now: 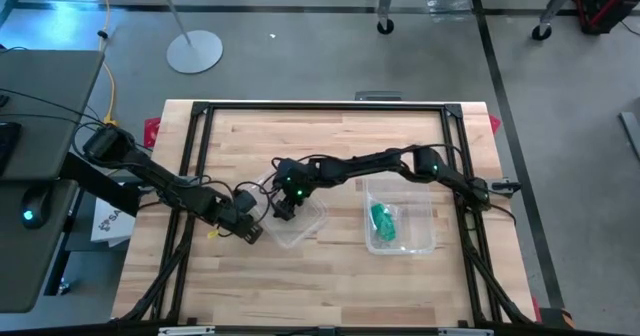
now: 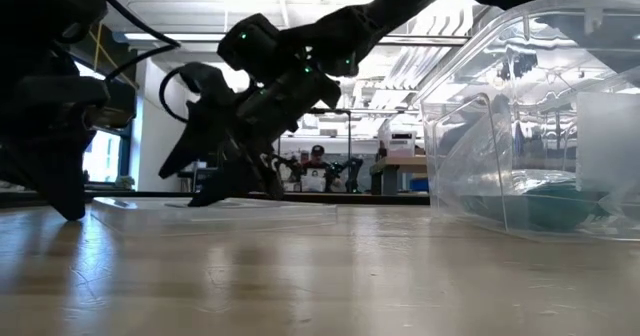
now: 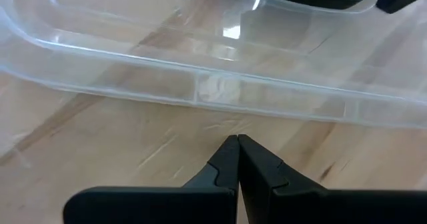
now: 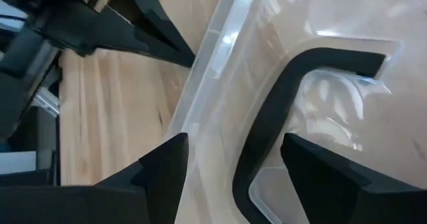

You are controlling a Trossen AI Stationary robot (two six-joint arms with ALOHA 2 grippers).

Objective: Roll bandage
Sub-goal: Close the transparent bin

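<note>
the green bandage (image 1: 383,224) lies rolled up inside a clear plastic box (image 1: 428,198) on the right part of the wooden desk (image 1: 330,296). in the low view the box stands tall at the right, its walls catching the ceiling lights, with the green shape (image 2: 556,200) low down inside it, blurred by the plastic.

the box's clear lid (image 1: 297,228), with a black handle (image 4: 280,111), lies flat on the desk just left of the box. the right gripper (image 1: 285,208) reaches over from the right side and hangs over the lid's far left part. its jaws are spread; from its own wrist camera the two dark fingers (image 4: 167,164) stand well apart with the lid's rim and the curved black handle between them. i cannot tell whether either finger touches the lid. from desk height the gripper (image 2: 238,181) points down at the lid (image 2: 215,208).

the left gripper (image 1: 251,232) is low at the lid's near left edge. its jaws are pressed together, the two fingertips (image 3: 227,159) meeting with nothing between them, and they point at the lid's clear rim (image 3: 220,91), close to it but apart from it.

in the room behind the desk a person (image 2: 317,166) sits far off, small in the low view. on the floor beyond the desk stands the round base of a small white table.
</note>
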